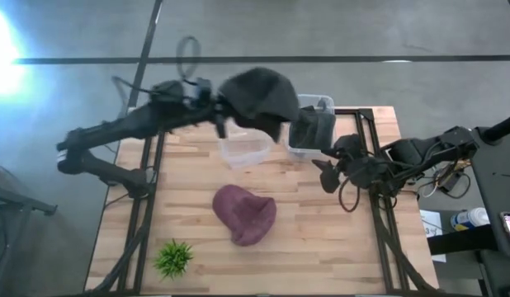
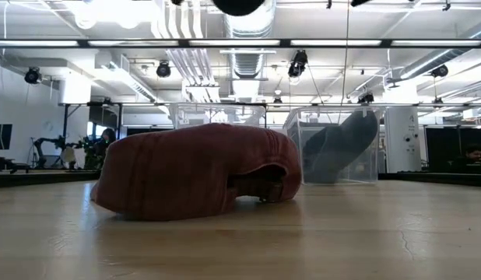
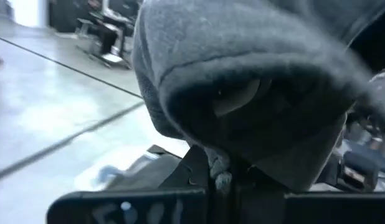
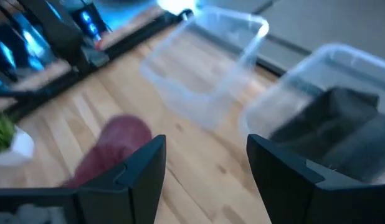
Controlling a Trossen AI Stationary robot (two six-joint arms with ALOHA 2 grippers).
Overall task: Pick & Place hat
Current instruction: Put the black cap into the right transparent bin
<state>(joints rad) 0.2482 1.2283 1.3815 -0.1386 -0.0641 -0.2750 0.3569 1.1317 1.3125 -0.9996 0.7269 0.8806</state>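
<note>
My left gripper (image 1: 219,118) is raised over the table's far side, shut on a dark grey hat (image 1: 259,95) that hovers above an empty clear bin (image 1: 245,148). That hat fills the left wrist view (image 3: 242,81), and its underside shows at the top of the low view (image 2: 236,6). A maroon hat (image 1: 244,213) lies on its brim side at mid-table (image 2: 194,171). A second clear bin (image 1: 311,124) holds another grey hat (image 2: 342,140). My right gripper (image 1: 328,172) hangs open right of the bins (image 4: 205,165), touching nothing. My left gripper pinches a bunched bit of the grey hat's lower edge (image 3: 218,167) between its two fingers, coming roughly level from the table's left. One layer or several, I cannot tell. The hat is lifted clear of table and bins and bulges out ahead of the fingers.
A small green plant (image 1: 174,257) stands near the table's near left corner. Black frame rails run along the left (image 1: 144,214) and right (image 1: 379,206) sides of the table. Bare wood lies between the maroon hat and the right rail.
</note>
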